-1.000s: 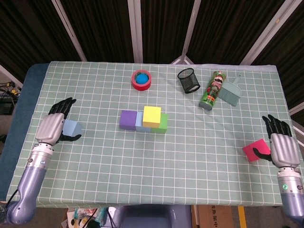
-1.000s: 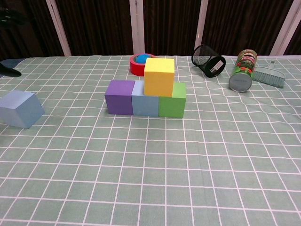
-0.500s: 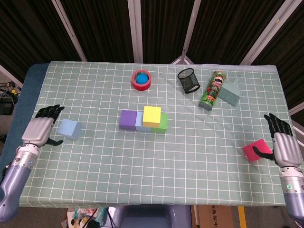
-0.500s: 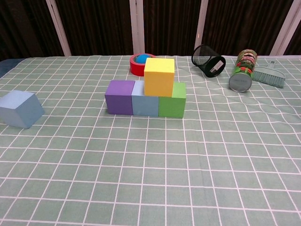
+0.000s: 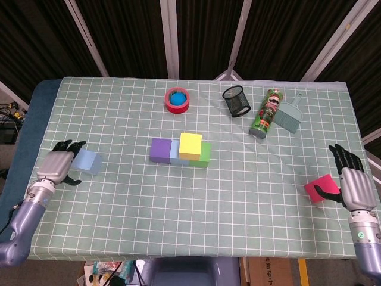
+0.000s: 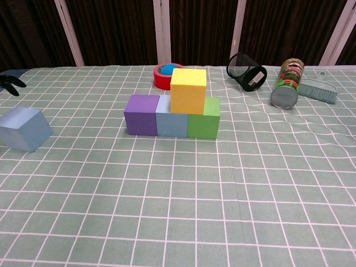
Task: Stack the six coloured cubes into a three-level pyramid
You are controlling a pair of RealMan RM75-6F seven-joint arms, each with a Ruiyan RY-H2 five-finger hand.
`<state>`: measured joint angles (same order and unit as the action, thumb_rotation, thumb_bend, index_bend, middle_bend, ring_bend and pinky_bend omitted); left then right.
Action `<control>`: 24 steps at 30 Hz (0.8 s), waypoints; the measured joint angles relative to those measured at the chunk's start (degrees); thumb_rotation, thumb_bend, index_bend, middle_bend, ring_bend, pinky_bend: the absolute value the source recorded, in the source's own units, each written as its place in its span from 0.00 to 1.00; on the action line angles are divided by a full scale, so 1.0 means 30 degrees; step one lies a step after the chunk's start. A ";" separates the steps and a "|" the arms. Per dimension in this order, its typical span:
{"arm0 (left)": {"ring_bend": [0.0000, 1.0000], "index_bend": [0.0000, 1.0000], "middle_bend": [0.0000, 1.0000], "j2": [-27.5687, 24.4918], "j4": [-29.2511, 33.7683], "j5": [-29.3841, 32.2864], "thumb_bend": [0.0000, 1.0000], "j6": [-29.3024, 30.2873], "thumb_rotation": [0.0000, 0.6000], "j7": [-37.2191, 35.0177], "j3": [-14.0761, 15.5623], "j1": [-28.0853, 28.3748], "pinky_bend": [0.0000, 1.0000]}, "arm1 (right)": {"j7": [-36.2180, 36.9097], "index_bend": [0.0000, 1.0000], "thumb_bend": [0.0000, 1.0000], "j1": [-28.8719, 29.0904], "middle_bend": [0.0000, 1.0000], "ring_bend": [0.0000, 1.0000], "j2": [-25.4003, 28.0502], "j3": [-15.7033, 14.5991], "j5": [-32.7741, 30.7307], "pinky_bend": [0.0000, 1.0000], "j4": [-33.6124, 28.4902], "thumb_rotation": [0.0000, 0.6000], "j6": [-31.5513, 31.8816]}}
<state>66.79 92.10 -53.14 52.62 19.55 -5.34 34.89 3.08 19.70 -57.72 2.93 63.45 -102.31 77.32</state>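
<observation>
As seen from the head view, the left hand [image 5: 56,166] lies at the left edge of the checked tablecloth [image 5: 238,196], fingers apart and holding nothing; the loose pale blue cube [image 5: 87,161] sits just beside its fingertips on the inner side — whether they touch it cannot be told. Well off to that hand's inner side stands the base row: purple cube [image 5: 160,150], light blue cube [image 5: 175,152] and green cube [image 5: 203,155], pressed side by side, with the yellow cube [image 5: 190,145] on top, over the light blue and green ones. Beyond the row, farther from both hands: a red tape roll [image 5: 177,99] with a blue ball inside, a black mesh pen cup [image 5: 237,100] on its side, a nutcracker-print can [image 5: 265,113] lying down, a grey dustpan brush [image 5: 287,115]. The right hand [image 5: 354,182] is at the right edge, fingers spread; its thumb reaches toward the pink cube [image 5: 321,189] just inside it, with no grip visible.

From the chest view, only dark fingertips of the left hand [image 6: 9,82] show at the left border — the pale blue cube [image 6: 23,129], tilted, lies nearer the camera than they do and apart from them. Purple [image 6: 141,114], light blue [image 6: 171,122], green [image 6: 203,118] and yellow [image 6: 188,90] cubes stand centre; the right hand is out of frame here.
</observation>
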 measured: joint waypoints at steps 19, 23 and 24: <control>0.00 0.00 0.10 0.1620 -0.3664 -0.1413 0.11 -0.1714 1.00 -0.1213 0.0031 0.0949 0.00 | 0.0651 0.00 0.24 -0.0720 0.00 0.00 -0.0119 0.0922 -0.0130 0.00 -0.0360 1.00 -0.1129; 0.00 0.00 0.10 0.2026 -0.4068 -0.1254 0.13 -0.1708 1.00 -0.1094 -0.0168 0.1165 0.00 | 0.0729 0.00 0.24 -0.0845 0.00 0.00 -0.0086 0.1095 -0.0103 0.00 -0.0406 1.00 -0.1322; 0.00 0.00 0.10 0.2125 -0.4137 -0.1202 0.13 -0.1692 1.00 -0.1085 -0.0228 0.1209 0.00 | 0.0717 0.00 0.24 -0.0875 0.00 0.00 -0.0086 0.1119 -0.0065 0.00 -0.0422 1.00 -0.1338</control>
<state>73.16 79.69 -56.74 47.55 16.29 -6.02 38.52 5.23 17.08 -57.98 6.29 63.25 -103.58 73.31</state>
